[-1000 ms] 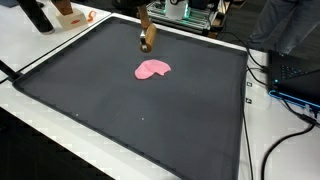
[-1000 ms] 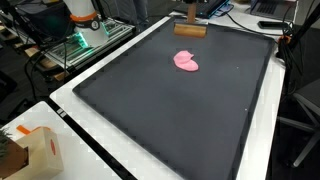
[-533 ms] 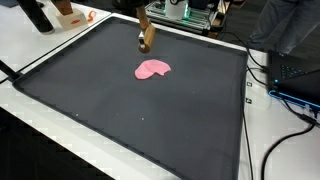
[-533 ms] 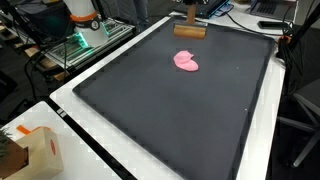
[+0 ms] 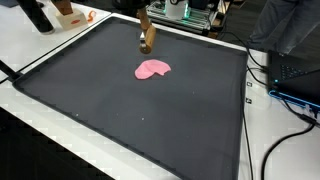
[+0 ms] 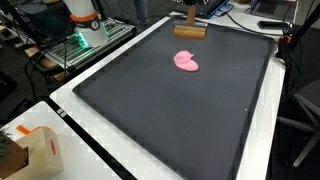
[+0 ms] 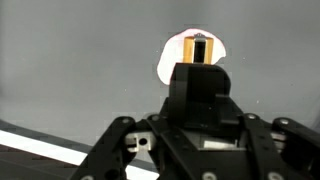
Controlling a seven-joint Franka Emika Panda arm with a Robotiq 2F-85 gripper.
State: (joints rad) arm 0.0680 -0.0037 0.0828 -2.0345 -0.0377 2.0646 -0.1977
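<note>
Exterior view, from the near corner of the table. The gripper comes down at the far edge of the black mat. A small wooden roller sits at its tip, standing rather tall and a little tilted. Its lower end hangs clear of the mat. A flat pink lump lies nearer the middle, well apart from the roller.

Exterior view, from the long side. The roller shows here as a brown bar at the far rim of the mat, directly under the gripper. The pink lump lies on the near side of it, not touching.

Wrist view. The dark bulk of the gripper fills the centre. The fingers look about half open, with the roller pinched at their ends, so I read it as grasping the roller. A pale patch lies behind it on the grey surface. That is the pink lump.

Handling, as a judgement:
- The roller's cylinder looks like plain wood. It should be stiff and light, with a dry surface that should not slip, and it is not fragile.
- The handle suits a parallel pinch. The best hold is across the narrow width, near mid-length, so it does not swing.
- The pink lump looks soft and limp.
</note>
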